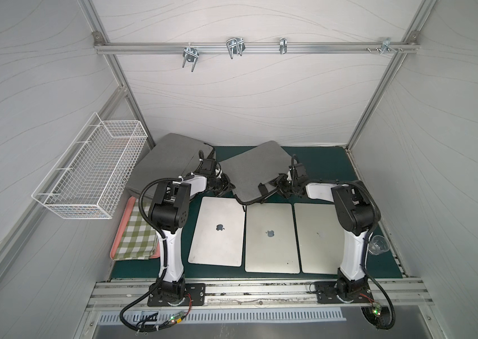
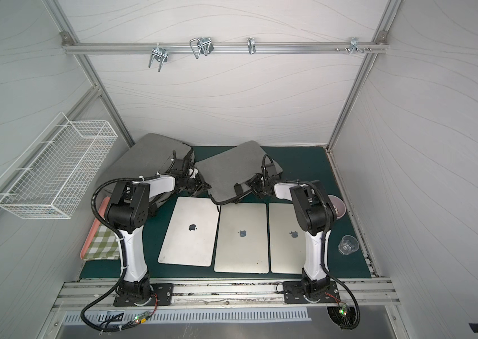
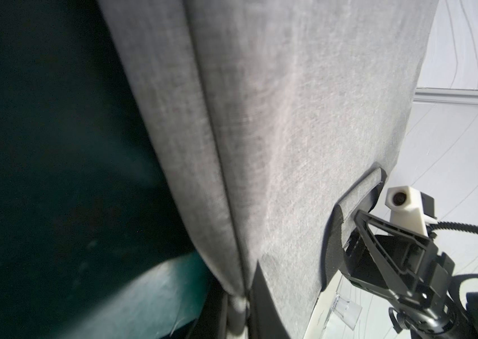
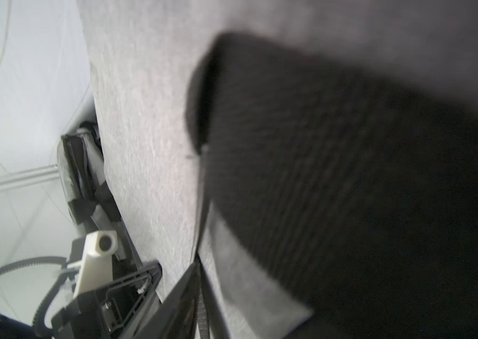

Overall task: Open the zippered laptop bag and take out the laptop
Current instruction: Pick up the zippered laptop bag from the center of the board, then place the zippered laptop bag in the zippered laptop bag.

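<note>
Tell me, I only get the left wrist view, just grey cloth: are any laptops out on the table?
Observer: Yes, three laptops lie closed in a row on the mat, in front of your bag.
Operator: Is that the only bag?
Observer: No, a second bag lies at the rear left.
Operator: Anything else?
Observer: A checked cloth on a pink tray, left of the laptops.

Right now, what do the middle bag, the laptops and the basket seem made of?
Middle bag: grey woven fabric, matte; weave visible in wrist view. Laptops: likely aluminium, satin silver, soft sheen. Basket: thin metal wire, apparently white-coated, open grid.
</note>
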You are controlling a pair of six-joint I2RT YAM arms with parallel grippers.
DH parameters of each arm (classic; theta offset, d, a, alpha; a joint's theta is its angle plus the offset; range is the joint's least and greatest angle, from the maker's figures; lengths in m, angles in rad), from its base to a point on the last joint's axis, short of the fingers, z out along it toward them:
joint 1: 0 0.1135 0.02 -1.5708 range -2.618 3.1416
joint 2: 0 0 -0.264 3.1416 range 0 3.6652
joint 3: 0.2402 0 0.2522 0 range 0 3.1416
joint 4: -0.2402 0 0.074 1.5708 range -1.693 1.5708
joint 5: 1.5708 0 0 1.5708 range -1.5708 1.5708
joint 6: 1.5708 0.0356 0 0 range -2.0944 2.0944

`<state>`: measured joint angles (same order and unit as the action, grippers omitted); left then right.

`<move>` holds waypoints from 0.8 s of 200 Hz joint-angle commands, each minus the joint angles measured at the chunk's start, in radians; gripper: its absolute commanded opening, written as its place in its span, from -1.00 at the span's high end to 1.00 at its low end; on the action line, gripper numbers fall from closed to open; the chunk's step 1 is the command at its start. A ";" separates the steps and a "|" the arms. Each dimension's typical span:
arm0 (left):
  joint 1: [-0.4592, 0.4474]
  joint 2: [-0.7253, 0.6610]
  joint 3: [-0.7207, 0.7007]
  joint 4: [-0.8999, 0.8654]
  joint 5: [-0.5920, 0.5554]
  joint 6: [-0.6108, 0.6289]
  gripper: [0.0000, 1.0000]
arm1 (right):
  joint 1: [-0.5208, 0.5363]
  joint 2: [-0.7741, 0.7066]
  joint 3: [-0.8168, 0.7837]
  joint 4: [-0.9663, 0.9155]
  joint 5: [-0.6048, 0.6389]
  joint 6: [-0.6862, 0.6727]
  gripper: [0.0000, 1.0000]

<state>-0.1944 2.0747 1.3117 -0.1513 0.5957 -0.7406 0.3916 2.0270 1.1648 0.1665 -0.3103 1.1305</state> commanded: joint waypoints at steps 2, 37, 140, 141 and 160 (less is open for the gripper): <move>0.000 -0.073 0.028 0.001 0.038 0.006 0.98 | -0.002 0.032 -0.013 0.081 -0.014 0.055 0.23; -0.007 -0.181 0.007 -0.042 0.032 0.020 1.00 | -0.008 -0.019 -0.011 0.129 -0.041 0.044 0.66; 0.193 -0.640 -0.208 -0.233 -0.127 0.097 1.00 | 0.196 -0.028 0.281 0.061 -0.061 -0.006 0.99; 0.196 -0.642 -0.210 -0.235 -0.127 0.098 1.00 | 0.198 -0.026 0.285 0.059 -0.059 -0.008 0.99; 0.266 -0.695 -0.242 -0.263 -0.157 0.119 1.00 | 0.248 0.034 0.377 0.038 -0.062 -0.020 1.00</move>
<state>0.0143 1.4357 1.1004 -0.3698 0.4812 -0.6800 0.5838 1.9995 1.4372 0.1791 -0.3969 1.1339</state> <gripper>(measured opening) 0.087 0.118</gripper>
